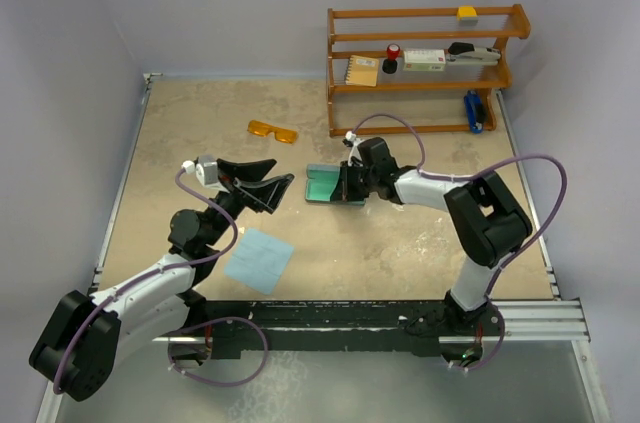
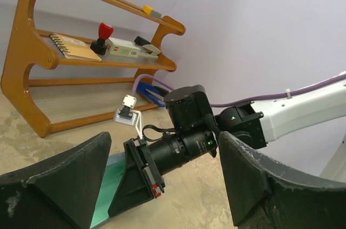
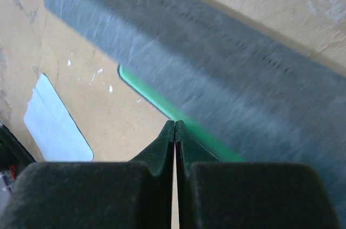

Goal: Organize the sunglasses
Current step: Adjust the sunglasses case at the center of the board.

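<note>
The orange sunglasses (image 1: 272, 130) lie on the table at the back, left of the shelf and apart from both grippers. The blue-grey case (image 1: 322, 186) lies open at mid-table, its teal inside showing. My right gripper (image 1: 345, 183) is shut, with its closed tips (image 3: 174, 126) against the teal edge of the case (image 3: 216, 61) and nothing between them. My left gripper (image 1: 274, 179) hangs open just left of the case, empty. In the left wrist view its two fingers (image 2: 54, 185) frame the right gripper (image 2: 138, 177) and the teal case (image 2: 108, 185). The sunglasses show in neither wrist view.
A light blue cloth (image 1: 259, 260) lies flat near the front, between the arms. A wooden shelf (image 1: 420, 68) stands at the back right with a notebook, stamp, box, stapler and a yellow block on it. A blue object (image 1: 473, 110) lies at its base.
</note>
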Motion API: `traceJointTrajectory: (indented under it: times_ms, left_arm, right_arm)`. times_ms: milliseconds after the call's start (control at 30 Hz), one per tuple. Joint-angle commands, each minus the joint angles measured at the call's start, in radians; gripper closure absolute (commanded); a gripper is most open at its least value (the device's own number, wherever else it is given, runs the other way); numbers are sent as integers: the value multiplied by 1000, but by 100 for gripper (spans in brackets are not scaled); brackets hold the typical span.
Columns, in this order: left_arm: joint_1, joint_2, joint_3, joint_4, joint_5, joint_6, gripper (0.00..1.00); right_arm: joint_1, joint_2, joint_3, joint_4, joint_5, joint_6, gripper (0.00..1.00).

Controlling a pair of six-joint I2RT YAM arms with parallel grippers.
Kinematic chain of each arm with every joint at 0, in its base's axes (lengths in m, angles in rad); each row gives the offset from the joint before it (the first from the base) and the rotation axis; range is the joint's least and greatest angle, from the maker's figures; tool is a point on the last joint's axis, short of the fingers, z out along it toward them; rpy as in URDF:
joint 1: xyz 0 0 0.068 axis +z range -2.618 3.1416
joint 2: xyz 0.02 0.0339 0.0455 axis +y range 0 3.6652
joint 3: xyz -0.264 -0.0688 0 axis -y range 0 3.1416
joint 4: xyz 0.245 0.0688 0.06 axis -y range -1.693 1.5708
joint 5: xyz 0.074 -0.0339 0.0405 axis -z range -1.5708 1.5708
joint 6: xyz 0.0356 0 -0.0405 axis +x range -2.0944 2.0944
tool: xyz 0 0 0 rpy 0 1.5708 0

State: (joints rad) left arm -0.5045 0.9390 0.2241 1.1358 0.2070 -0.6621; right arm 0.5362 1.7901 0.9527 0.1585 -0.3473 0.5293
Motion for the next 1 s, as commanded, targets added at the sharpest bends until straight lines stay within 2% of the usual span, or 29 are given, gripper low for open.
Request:
traceJointTrajectory:
  times_ms: [0, 300, 633, 967]
  left_arm:
    - [6, 7, 5, 54, 15, -15, 23]
    - [6, 7, 7, 60, 21, -26, 23]
    - [6, 17, 11, 70, 30, -39, 23]
    - [5, 20, 14, 62, 33, -39, 23]
  right_arm:
    - [26, -87, -26, -14, 65, -44, 100]
    - [52, -218, -101, -21, 107, -61, 100]
    - [82, -209, -189, 17, 148, -70, 100]
    - [81, -143, -145, 1, 174, -67, 100]
